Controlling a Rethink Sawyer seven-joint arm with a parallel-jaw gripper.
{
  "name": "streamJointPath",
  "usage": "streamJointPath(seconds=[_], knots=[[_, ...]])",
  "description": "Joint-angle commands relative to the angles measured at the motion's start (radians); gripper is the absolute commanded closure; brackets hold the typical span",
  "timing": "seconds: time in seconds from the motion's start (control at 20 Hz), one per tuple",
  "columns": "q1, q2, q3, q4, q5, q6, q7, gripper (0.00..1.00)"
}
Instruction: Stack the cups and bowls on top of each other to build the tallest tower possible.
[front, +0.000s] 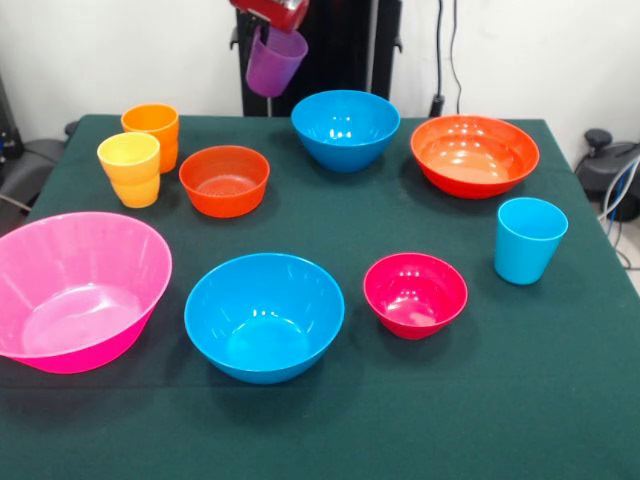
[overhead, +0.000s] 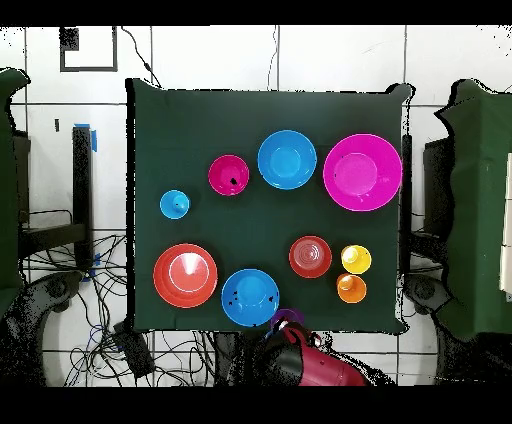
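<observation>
My gripper is shut on the rim of the purple cup and holds it tilted in the air over the table's far edge. In the overhead view the cup shows just inside the table's edge, by the red arm. The small orange bowl stands below and to the left of the cup. The small crimson bowl stands near the front. The yellow cup and orange cup stand side by side at the far left. No piece rests on another.
A blue bowl and the wide orange bowl stand at the far side. The light blue cup is at the right. The second blue bowl and the huge pink bowl stand at the front.
</observation>
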Motion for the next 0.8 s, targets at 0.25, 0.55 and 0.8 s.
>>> streamJointPath(seconds=[0.25,0.55,0.8], knots=[[0.005,0.052,0.057,-0.177,-0.024,0.056,0.052,1.0],[-0.003,0.095,0.059,-0.235,-0.023,0.05,0.052,1.0],[-0.012,0.141,0.062,-0.267,-0.027,0.015,0.065,1.0]])
